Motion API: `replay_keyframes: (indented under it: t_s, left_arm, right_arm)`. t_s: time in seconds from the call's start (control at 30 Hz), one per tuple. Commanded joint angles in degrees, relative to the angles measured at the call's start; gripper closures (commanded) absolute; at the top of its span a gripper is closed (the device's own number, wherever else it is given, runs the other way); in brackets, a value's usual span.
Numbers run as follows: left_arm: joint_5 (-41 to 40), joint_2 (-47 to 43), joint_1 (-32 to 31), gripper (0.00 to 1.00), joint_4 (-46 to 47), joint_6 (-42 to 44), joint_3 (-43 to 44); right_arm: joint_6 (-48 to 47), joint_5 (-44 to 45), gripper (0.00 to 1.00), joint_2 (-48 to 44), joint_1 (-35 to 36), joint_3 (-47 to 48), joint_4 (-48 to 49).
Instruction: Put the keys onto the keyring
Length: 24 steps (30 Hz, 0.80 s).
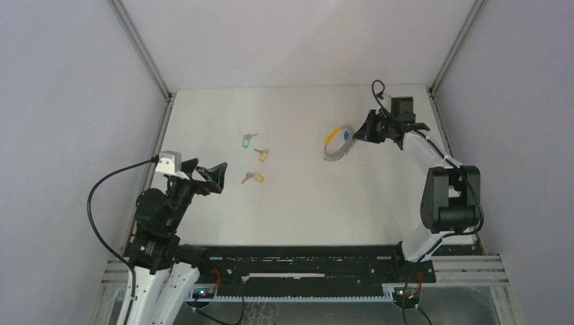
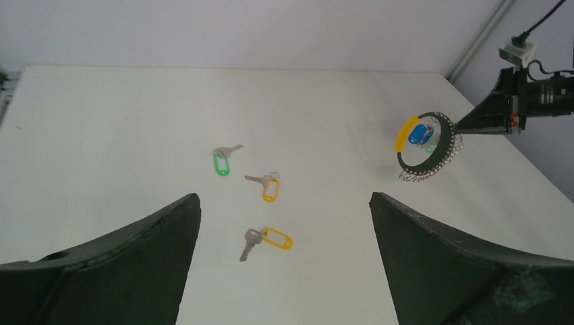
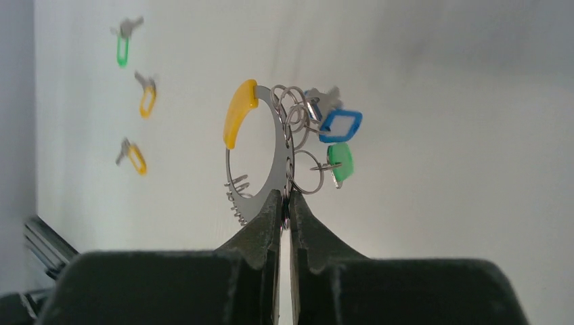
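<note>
The right gripper pinches the keyring by its lower rim, jaws closed tight on the flat grey band. That stands the ring on edge right of centre in the overhead view, in the back half of the table. Held this way, its yellow-orange section faces the open middle of the table and its dangling wire loops face the front and right, seemingly presented for threading. A blue tag and a green tag already hang from those loops. The ring's bottom edge hangs clear of the surface. The loose keys lie flat and well apart from it at centre left. A green-tagged key sits farthest back, an orange-tagged key lies just beside it, and a second orange-tagged key lies nearest the arms. None touches another. The left gripper hovers above the near left of the table, spread wide and holding nothing, aimed over the nearest key. It looks placed to make the first pick. Bare tabletop runs between the keys and the ring, leaving a clear lane for a carry. The grey side wall crowds the left arm, and the right arm works close to the back edge.
</note>
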Motion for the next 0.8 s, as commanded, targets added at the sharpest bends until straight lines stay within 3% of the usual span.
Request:
replay_keyframes:
  t_s: [0.0,0.2,0.43,0.77]
  left_arm:
    - [7.5,4.3,-0.2,0.00,1.0,-4.4,2.6]
    - [15.5,11.0,-1.2,0.03,5.8,-9.9,1.6]
    - [15.4,15.9,-7.8,0.03,19.7,-19.3,-4.4]
    - [16.9,31.0,-14.9,0.05,35.0,-21.8,-6.3]
  right_arm:
    - [-11.6,3.0,1.00,-6.0,5.1,-0.1,-9.1]
    - [-17.8,5.4,1.00,-11.5,13.0,-0.2,-13.0]
    - [-23.9,9.3,1.00,-17.3,23.0,-0.6,-15.8]
    - [-29.6,11.5,1.00,-21.4,36.8,-0.7,-16.9]
